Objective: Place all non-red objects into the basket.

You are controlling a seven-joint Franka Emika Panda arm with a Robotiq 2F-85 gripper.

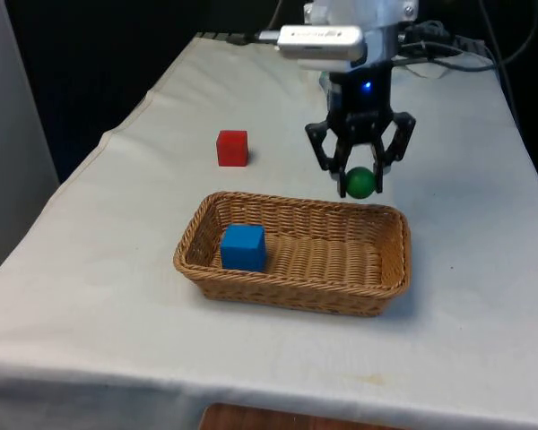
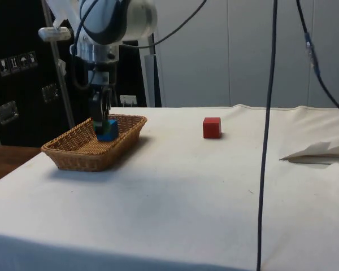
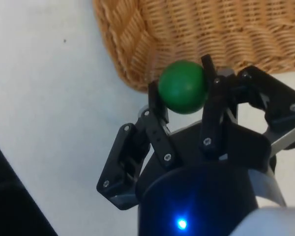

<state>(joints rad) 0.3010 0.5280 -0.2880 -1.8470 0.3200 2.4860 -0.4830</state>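
Green ball (image 1: 360, 182) hangs pinched between the fingers (image 3: 155, 103), narrowed onto its sides, just above the wicker basket (image 1: 390, 269) at the rim's one o'clock corner in the front view. From the wrist view, the ball sits near the rim, over the basket's floor. Released here, it would likely drop into the basket. The blue cube (image 1: 243, 247) already lies inside at nine o'clock; the red cube (image 1: 232, 148) stands well apart at eleven o'clock.
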